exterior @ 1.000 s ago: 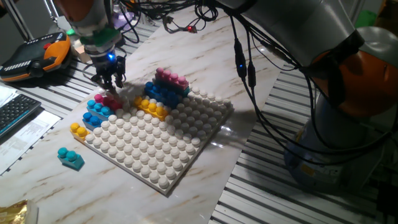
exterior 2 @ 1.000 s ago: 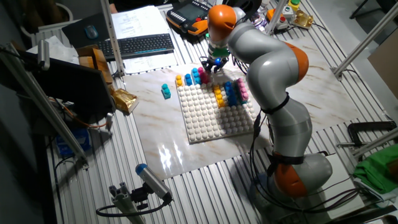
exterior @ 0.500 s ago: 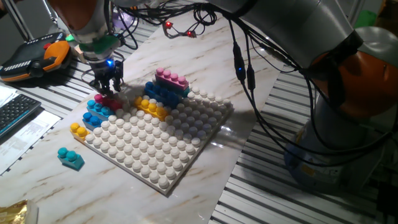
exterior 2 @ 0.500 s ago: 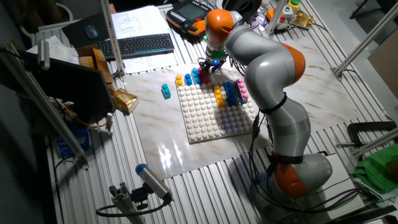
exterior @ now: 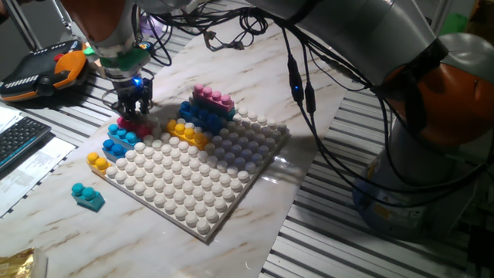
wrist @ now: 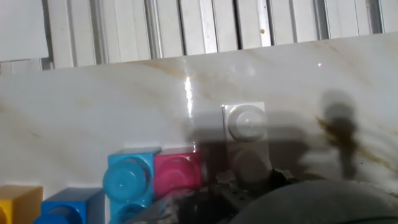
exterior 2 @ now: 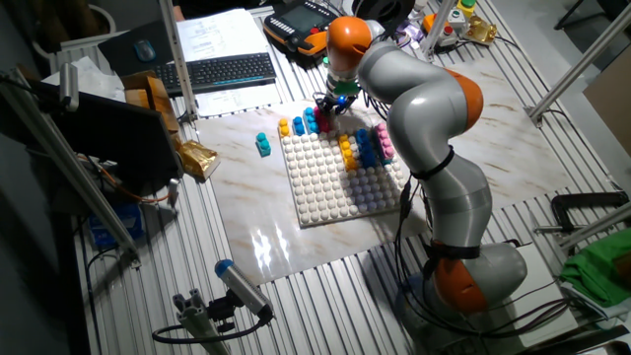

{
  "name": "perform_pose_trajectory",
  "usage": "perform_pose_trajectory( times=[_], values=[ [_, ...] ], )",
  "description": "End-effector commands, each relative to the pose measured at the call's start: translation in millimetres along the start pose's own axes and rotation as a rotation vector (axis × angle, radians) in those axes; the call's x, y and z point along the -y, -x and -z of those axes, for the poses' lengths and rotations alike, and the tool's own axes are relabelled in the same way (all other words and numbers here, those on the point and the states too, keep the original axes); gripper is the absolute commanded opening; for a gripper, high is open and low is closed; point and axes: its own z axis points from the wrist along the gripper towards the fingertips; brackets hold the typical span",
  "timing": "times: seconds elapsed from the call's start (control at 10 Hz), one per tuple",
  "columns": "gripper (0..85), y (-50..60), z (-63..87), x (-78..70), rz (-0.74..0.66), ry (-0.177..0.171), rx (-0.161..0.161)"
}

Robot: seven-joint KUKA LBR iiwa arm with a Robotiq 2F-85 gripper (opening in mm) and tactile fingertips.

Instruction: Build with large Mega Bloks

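My gripper (exterior: 133,110) hangs right over a pink brick (exterior: 133,126) at the far left corner of the white baseplate (exterior: 193,181). Its fingertips are at the brick's top, and the gap between them is hidden. Beside the pink brick lie a light blue brick (exterior: 121,133), a blue brick (exterior: 113,147) and a yellow brick (exterior: 97,161). In the hand view the pink brick (wrist: 178,171) sits next to the light blue brick (wrist: 129,177). A stack of blue bricks (exterior: 202,116) topped by a pink one (exterior: 213,96) stands at the plate's far edge, with a yellow-orange brick (exterior: 190,133) in front.
A loose teal brick (exterior: 87,196) lies on the marble top to the left of the plate. A keyboard (exterior: 19,137) and an orange-black handset (exterior: 45,71) lie at the left. Cables (exterior: 301,85) hang over the table's right side.
The gripper has shifted slightly left and down toward the pink brick. The bricks have not moved.
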Motion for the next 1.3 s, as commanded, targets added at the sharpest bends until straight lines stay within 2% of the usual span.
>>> perform_pose_trajectory(
  times=[0.0,0.1,0.2,0.3,0.5,0.7,1.0,1.2],
  values=[
    [35.0,0.3,-0.5,-0.4,0.007,0.000,0.000],
    [27.3,0.3,-0.7,-0.4,0.024,0.000,-0.006],
    [8.7,0.2,-0.1,0.0,0.044,-0.001,-0.012],
    [0.7,0.0,1.1,0.7,0.057,0.007,-0.019],
    [0.7,-1.4,7.4,1.2,0.063,0.010,-0.025],
    [0.7,-6.2,24.7,0.5,0.051,0.021,-0.049],
    [0.7,-21.2,50.7,-2.9,0.027,0.015,-0.073],
    [0.7,-28.5,60.9,-1.3,0.025,0.013,-0.088]
  ],
)
